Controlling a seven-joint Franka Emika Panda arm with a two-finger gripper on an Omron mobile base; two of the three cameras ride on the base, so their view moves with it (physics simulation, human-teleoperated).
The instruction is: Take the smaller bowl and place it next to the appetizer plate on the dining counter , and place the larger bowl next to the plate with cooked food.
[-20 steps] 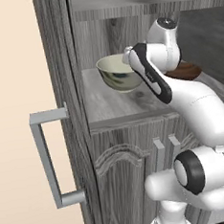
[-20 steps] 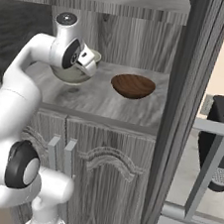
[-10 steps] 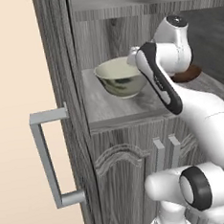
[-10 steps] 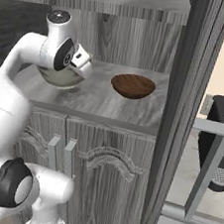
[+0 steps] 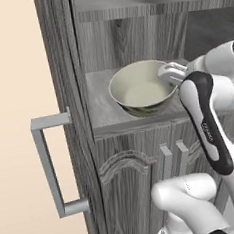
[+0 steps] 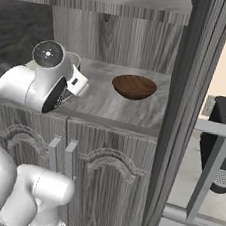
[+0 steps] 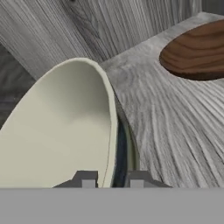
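Jaws straddle the larger bowl's (image 7: 65,131) rim, grasp holding, fingertips (image 7: 87,178) cut off; smaller bowl (image 6: 134,86) on the cabinet shelf (image 6: 99,100), partly cropped.

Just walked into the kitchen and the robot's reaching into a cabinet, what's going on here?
The arm is at the open grey wood cabinet, working on the larger bowl, the cream one. In the hand view the gripper straddles its rim, one fingertip inside and one outside; it has clamped on. The bowl is held tilted above the cabinet shelf. The smaller bowl, dark brown wood, rests untouched on the shelf.
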